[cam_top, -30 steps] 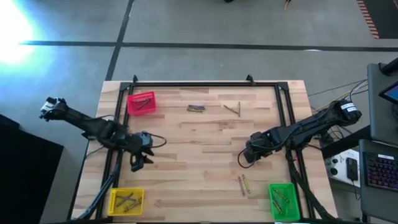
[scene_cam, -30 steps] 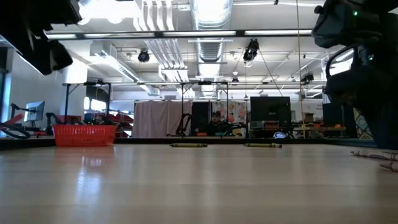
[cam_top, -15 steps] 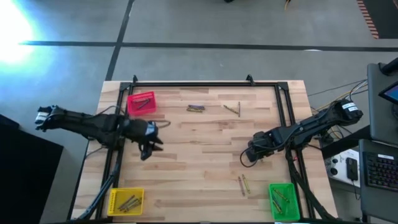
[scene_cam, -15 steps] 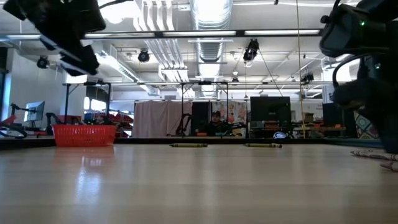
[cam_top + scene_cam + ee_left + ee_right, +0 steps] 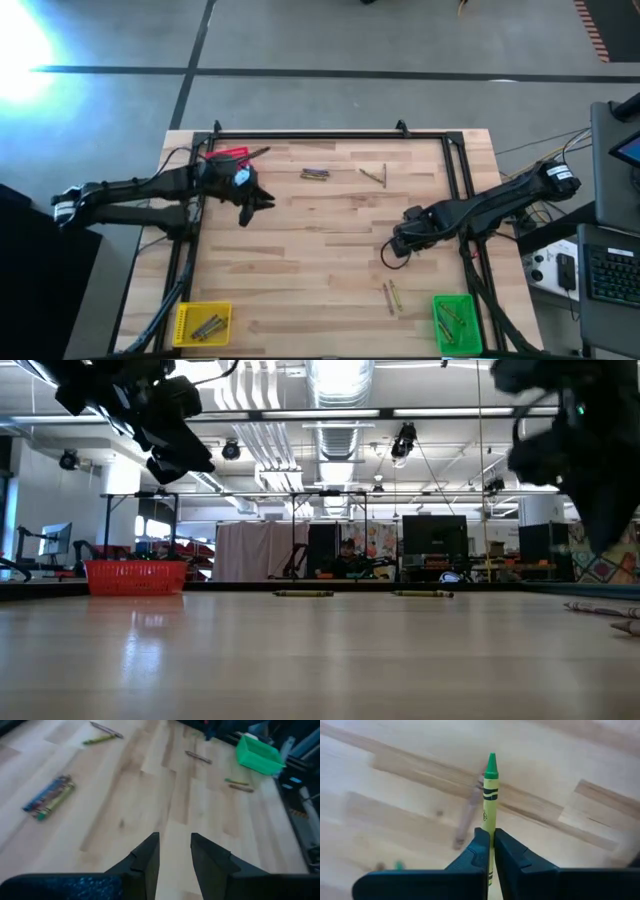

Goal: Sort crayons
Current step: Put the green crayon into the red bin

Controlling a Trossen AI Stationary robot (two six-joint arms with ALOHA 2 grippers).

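A crayon with a green tip and yellow-green wrapper (image 5: 490, 795) sticks out between the fingers of my right gripper (image 5: 490, 842), which is shut on it over the table's right half (image 5: 405, 240). My left gripper (image 5: 175, 851) stands open with nothing between its fingers, raised beside the red bin (image 5: 228, 156) at the far left (image 5: 252, 200). Loose crayons lie on the wood: a cluster (image 5: 315, 173) and a pair (image 5: 375, 176) near the far edge, and two (image 5: 390, 296) beside the green bin (image 5: 455, 322). My right gripper pinches the crayon's wrapped shaft (image 5: 490, 822) between its two fingers (image 5: 480, 851), and the back end shows behind them. The fingers come from above and stand across the crayon. The crayon lies about level, with its green tip (image 5: 491, 760) out to one side.
A yellow bin (image 5: 203, 322) with a few crayons stands at the near left corner. A black frame (image 5: 310, 135) runs round the table top. Cables and equipment (image 5: 610, 250) sit off the right edge. Bare wood lies in the table's middle.
My left gripper has swung from the near left toward the far edge, ending beside the red bin, and has turned to point toward the table's right. My right gripper has risen from the table top.
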